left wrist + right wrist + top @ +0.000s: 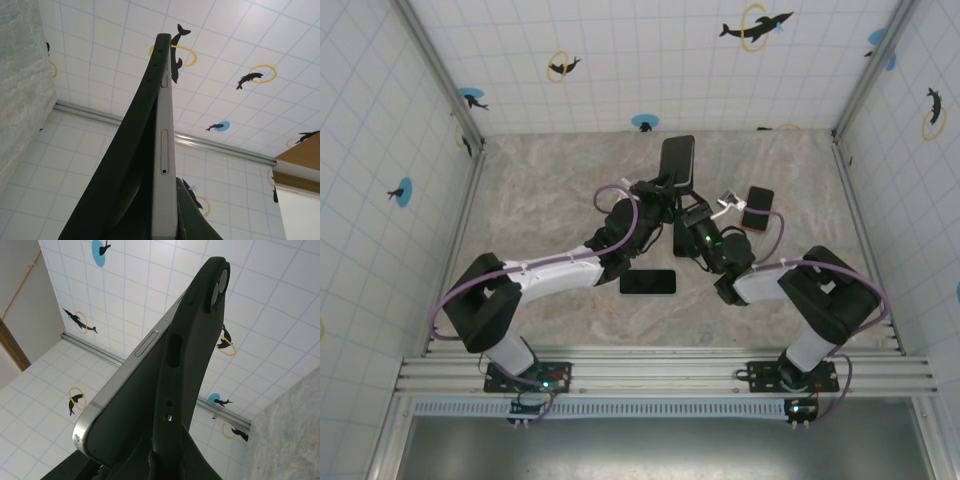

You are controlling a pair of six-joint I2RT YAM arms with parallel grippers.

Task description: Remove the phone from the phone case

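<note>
Near the bases, a spare black phone point(648, 282) lies flat on the table point(550, 200). Mid-table the two arms meet. Left gripper point(663, 189) is closed tight on the lower end of the phone point(165, 150). Right gripper point(689, 212) is clamped on the phone case point(175, 390). Phone is held upright above the table, its silver edge partly peeled out of the black case, top end seated. Farther right, a red-edged device point(757, 208) lies flat.
</note>
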